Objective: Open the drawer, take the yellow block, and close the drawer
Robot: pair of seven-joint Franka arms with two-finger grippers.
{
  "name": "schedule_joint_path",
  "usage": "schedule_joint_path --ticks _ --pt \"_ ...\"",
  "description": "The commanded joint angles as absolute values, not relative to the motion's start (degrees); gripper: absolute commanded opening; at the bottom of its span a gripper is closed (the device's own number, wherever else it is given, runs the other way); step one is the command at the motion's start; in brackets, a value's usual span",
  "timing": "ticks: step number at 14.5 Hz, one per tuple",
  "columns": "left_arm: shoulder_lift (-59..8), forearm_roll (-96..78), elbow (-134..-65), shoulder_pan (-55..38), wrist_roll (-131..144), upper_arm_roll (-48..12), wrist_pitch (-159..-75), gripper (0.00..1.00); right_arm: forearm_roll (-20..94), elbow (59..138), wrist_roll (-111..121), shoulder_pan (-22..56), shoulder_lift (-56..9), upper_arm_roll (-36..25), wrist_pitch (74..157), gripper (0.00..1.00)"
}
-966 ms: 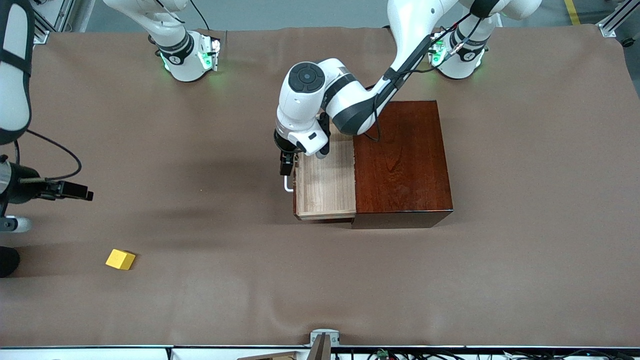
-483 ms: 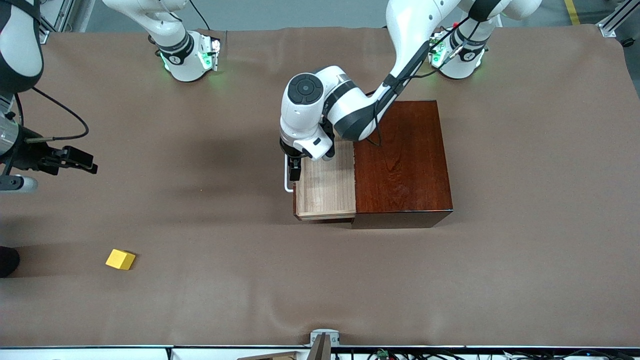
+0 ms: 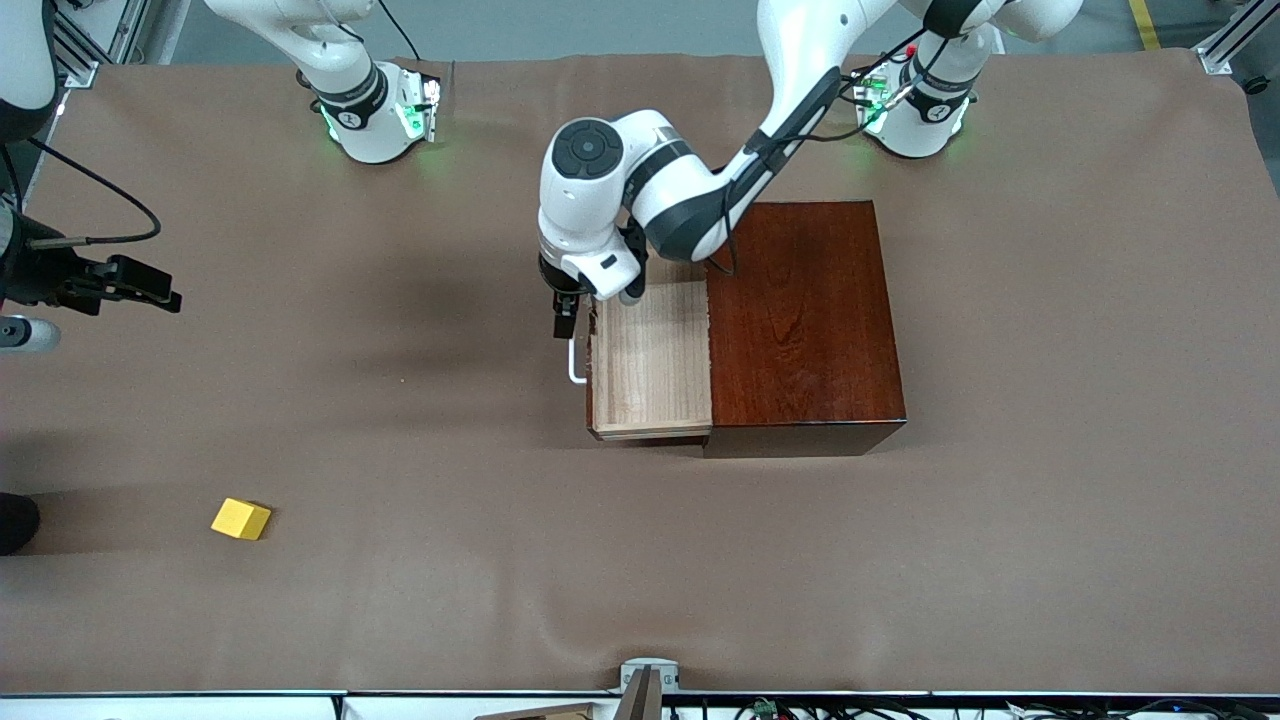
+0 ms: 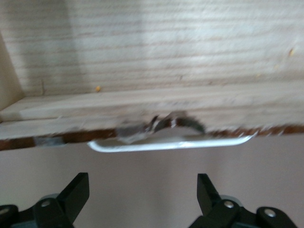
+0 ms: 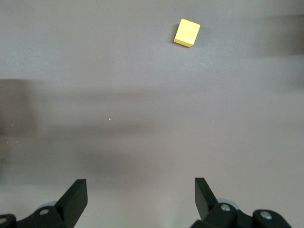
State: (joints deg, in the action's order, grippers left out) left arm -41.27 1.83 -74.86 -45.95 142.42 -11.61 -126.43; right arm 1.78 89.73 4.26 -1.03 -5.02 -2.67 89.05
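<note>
The drawer [image 3: 650, 365] is found pulled out of the dark reddish-brown wooden box [image 3: 805, 325] toward the right arm's end of the tabletop [image 3: 640, 560], with its pale wood interior exposed and nothing seen inside. The white bar handle [image 3: 572, 362] is mounted on the drawer's front. The left gripper [image 3: 565, 318] is positioned above the handle, with its fingers [image 4: 76, 192] spread wide and nothing held between them; in the left wrist view the handle [image 4: 173, 142] is seen clear of both fingertips.

The yellow block [image 3: 241, 519] is located on the bare tabletop, well apart from the drawer, toward the right arm's end and nearer to the front camera than the box. The right gripper [image 3: 140, 285] is held in the air over the tabletop at the right arm's end. Its fingers [image 5: 76, 197] are spread wide and empty, and the yellow block [image 5: 186, 33] is seen apart from them in the right wrist view.
</note>
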Motion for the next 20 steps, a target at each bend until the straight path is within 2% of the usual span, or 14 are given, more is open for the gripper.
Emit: schedule_joint_path --ticks 1,7,11,20 --pt "-43.3 3.8 -72.4 -46.0 141.0 -11.1 -126.6 1.00 0.5 91.8 4.6 -1.0 -2.9 -2.4 89.3 1.00" --pt "-44.1 6.7 -73.4 -45.4 141.1 -6.9 -124.6 1.00 0.5 92.1 4.5 -0.9 -2.9 -2.3 92.1 1.00" --pt "-43.4 9.6 -73.2 -45.7 140.9 -3.9 -116.5 1.00 0.5 92.1 4.6 -0.8 -3.0 -2.3 92.2 1.00" --pt "-42.4 17.4 -72.9 -46.0 140.7 -3.9 -103.6 1.00 0.6 91.7 4.5 -1.0 -3.2 -2.4 92.2 1.00"
